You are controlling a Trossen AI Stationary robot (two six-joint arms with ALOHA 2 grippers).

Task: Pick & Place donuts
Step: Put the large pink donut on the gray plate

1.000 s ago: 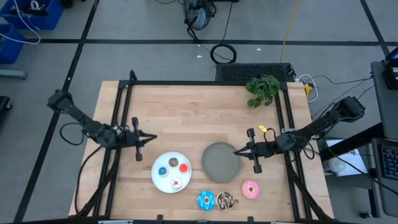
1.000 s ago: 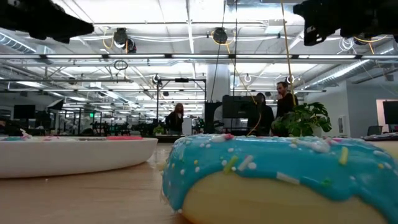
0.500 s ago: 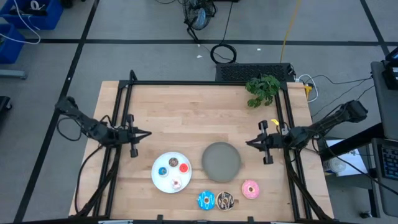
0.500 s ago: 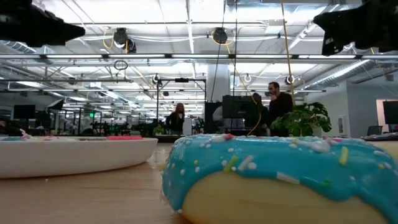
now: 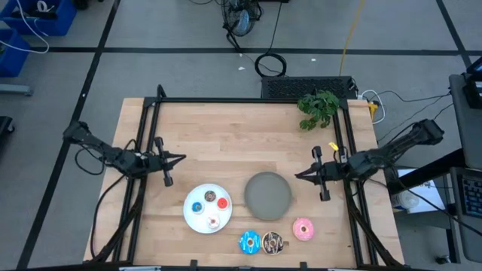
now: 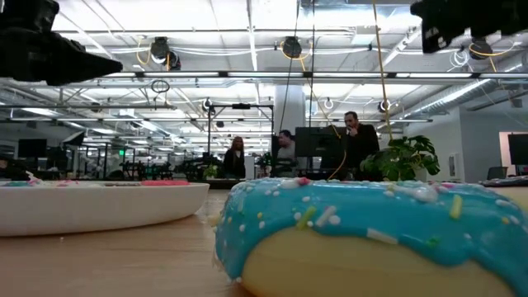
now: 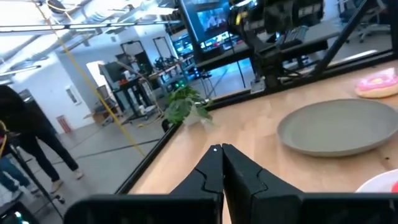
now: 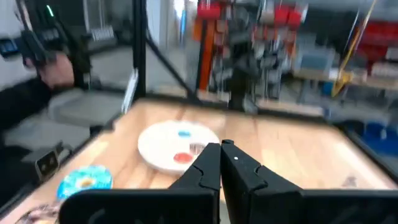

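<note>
Overhead layout, read from left to right. The pale wooden table (image 5: 226, 135) sits inside a black frame, on a grey floor crossed by dark lines, with blue bins at the far left corner and cables beyond the far edge.

The left gripper (image 5: 181, 159) hangs over the table's left side, fingers pressed together with nothing between them; its wrist view shows the two dark fingertips (image 7: 214, 163) meeting in a point. Nearer the front edge lies the round white plate (image 5: 197, 217), carrying a tiny blue donut (image 5: 197, 208), a tiny red donut (image 5: 223, 202), a tiny brown donut (image 5: 209, 196) and a tiny whitish-pink donut (image 5: 214, 222). To its right is the round grey plate (image 5: 268, 196), bare.

Along the front edge stand the bright blue donut (image 5: 249, 242), the dark brown donut (image 5: 273, 242) touching it, and the pink donut (image 5: 303, 229) just apart. A green plant (image 5: 318, 108) sits at the far right corner. The right gripper (image 5: 298, 175) hovers over the table's right side, just beside the grey plate, also closed and empty.

The level view is filled by the bright blue donut's frosting, cut off at the picture's edge; the tops of the tiny donuts show above the white plate's rim. Behind are ceiling lights, pipes, and people (image 6: 355, 140) at monitors. The right wrist view is blurred, so room detail there is unreadable.
</note>
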